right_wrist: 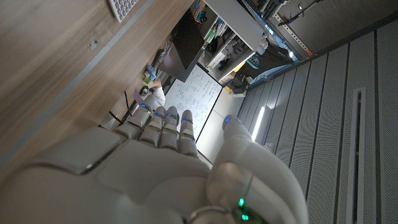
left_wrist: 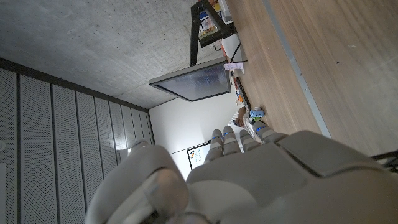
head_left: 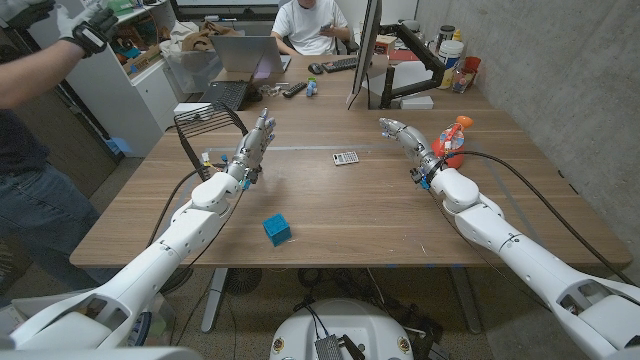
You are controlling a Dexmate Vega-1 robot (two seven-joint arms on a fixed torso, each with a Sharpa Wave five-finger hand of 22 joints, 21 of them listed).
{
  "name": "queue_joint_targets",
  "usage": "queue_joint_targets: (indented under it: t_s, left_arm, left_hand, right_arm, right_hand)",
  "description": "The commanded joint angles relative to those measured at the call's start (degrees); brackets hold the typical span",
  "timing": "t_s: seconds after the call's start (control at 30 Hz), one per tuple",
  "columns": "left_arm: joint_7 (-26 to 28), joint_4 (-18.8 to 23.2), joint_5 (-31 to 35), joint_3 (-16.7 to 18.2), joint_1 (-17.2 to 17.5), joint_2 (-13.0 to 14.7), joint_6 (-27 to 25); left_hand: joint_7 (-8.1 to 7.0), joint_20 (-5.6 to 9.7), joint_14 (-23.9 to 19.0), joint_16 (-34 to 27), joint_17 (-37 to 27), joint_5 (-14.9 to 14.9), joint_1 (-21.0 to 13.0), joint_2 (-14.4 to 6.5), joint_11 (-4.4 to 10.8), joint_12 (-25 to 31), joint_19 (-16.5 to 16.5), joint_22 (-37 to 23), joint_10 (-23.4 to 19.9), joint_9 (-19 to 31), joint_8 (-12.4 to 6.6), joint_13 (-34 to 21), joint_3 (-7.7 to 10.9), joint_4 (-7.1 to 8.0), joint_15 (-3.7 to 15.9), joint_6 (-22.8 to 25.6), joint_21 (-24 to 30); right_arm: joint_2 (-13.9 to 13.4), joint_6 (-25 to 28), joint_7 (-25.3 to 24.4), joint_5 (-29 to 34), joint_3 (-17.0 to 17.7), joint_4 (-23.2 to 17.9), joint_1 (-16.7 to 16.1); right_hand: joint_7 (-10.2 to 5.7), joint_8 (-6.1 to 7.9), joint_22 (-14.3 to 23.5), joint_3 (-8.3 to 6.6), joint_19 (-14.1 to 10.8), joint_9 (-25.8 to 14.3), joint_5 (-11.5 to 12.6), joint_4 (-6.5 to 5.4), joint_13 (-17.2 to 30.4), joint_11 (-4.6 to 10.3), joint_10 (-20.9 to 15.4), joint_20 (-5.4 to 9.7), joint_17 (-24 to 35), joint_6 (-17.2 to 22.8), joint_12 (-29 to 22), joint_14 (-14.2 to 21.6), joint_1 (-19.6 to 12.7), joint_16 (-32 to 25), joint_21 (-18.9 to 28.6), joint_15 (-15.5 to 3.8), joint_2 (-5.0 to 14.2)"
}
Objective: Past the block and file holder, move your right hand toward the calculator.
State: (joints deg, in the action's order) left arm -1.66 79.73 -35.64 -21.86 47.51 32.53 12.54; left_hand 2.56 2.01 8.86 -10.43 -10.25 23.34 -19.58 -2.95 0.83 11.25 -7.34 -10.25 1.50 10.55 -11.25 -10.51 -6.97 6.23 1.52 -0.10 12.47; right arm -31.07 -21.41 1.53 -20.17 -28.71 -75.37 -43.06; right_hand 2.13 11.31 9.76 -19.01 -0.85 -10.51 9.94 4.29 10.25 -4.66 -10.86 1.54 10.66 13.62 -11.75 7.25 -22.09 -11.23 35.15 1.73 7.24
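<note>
The small grey calculator (head_left: 345,158) lies on the wooden table (head_left: 400,215) past the middle; a corner of the calculator (right_wrist: 124,7) shows in the right wrist view. My right hand (head_left: 405,137) hovers to the right of it, fingers stretched out, holding nothing; it is seen from behind as my right hand (right_wrist: 168,162). A blue block (head_left: 277,230) sits nearer the front edge. The black mesh file holder (head_left: 205,130) stands at the left. My left hand (head_left: 256,146) is raised beside it with fingers extended and nothing in it, seen again as my left hand (left_wrist: 249,180).
An orange bottle (head_left: 453,140) stands just right of my right forearm. A monitor (head_left: 366,50), a keyboard (head_left: 340,64) and a laptop (head_left: 245,55) are at the far edge, where a person (head_left: 312,25) sits. Another person's arm (head_left: 40,65) reaches in at the left.
</note>
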Motion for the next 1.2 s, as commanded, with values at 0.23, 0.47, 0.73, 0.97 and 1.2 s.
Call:
queue_joint_targets:
  t_s: [0.23,0.47,0.73,0.97,1.2]
  left_arm:
    - [-0.1,0.3,0.2,0.0,-0.3,0.2,-0.1]
    - [-0.2,0.4,0.1,0.2,-0.1,0.4,0.0]
    - [-0.2,0.5,0.1,0.2,0.0,0.5,0.0]
    - [-0.3,0.7,0.1,0.1,-0.1,0.6,-0.3]
    - [-0.3,0.7,0.3,0.0,-0.2,0.6,-0.4]
  left_hand:
    - [0.20,-0.17,0.3,-0.2,-0.3,0.4,-0.7,-0.2,0.14,0.2,-0.5,-0.3,0.5,0.1,-0.18,-0.3,-0.49,0.03,-0.18,0.2,-0.4]
    - [0.11,-0.17,0.3,-0.2,-0.3,0.3,-0.8,-0.3,0.13,0.2,-0.5,-0.3,0.6,0.1,-0.17,-0.3,-0.57,0.00,-0.20,0.2,-0.4]
    - [0.07,-0.28,0.3,-0.2,-0.3,0.3,-0.8,-0.3,0.13,0.2,-0.5,-0.3,0.6,0.1,-0.17,-0.3,-0.62,-0.03,-0.19,0.2,-0.4]
    - [-0.02,-0.41,0.3,-0.2,-0.3,0.3,-0.9,-0.4,0.15,0.2,-0.5,-0.3,0.6,0.1,-0.17,-0.3,-0.69,-0.05,-0.20,0.2,-0.5]
    - [0.02,-0.50,0.4,-0.2,-0.3,0.3,-1.0,-0.4,0.15,0.3,-0.5,-0.3,0.6,0.1,-0.20,-0.3,-0.76,-0.07,-0.20,0.3,-0.5]
  right_arm:
    - [0.1,-0.2,-0.8,4.0,-1.8,0.1,1.3]
    - [-0.1,0.3,-1.5,6.0,-2.5,-0.5,1.7]
    - [0.1,0.4,-2.2,7.8,-3.2,-0.4,2.3]
    - [0.2,0.4,-2.2,8.5,-3.6,-0.2,2.6]
    - [0.3,0.5,-2.1,9.2,-4.0,-0.1,2.9]
  right_hand:
    - [-1.01,0.14,0.1,-0.68,0.2,-0.3,0.5,1.58,0.3,1.07,-0.3,0.71,-0.1,0.8,0.0,-0.1,-1.8,0.1,-0.8,-0.81,0.03]
    - [-1.00,0.09,0.1,-0.85,0.4,-0.3,0.6,2.16,0.3,1.01,-0.2,0.65,-0.2,0.7,0.0,-0.3,-2.4,0.2,-1.1,-0.79,-0.09]
    - [-1.10,0.05,0.1,-0.92,0.4,-0.3,0.7,2.64,0.3,0.91,-0.1,0.57,-0.3,0.7,0.0,-0.4,-2.9,0.3,-1.5,-0.72,-0.24]
    - [-1.26,0.01,0.1,-1.02,0.5,-0.4,0.8,3.06,0.3,1.01,0.0,0.47,-0.3,0.7,0.0,-0.4,-3.4,0.3,-1.8,-0.77,-0.33]
    - [-1.31,-0.03,0.1,-1.08,0.5,-0.4,0.8,3.47,0.3,1.21,0.1,0.40,-0.4,0.6,0.0,-0.4,-3.9,0.3,-2.0,-0.75,-0.56]
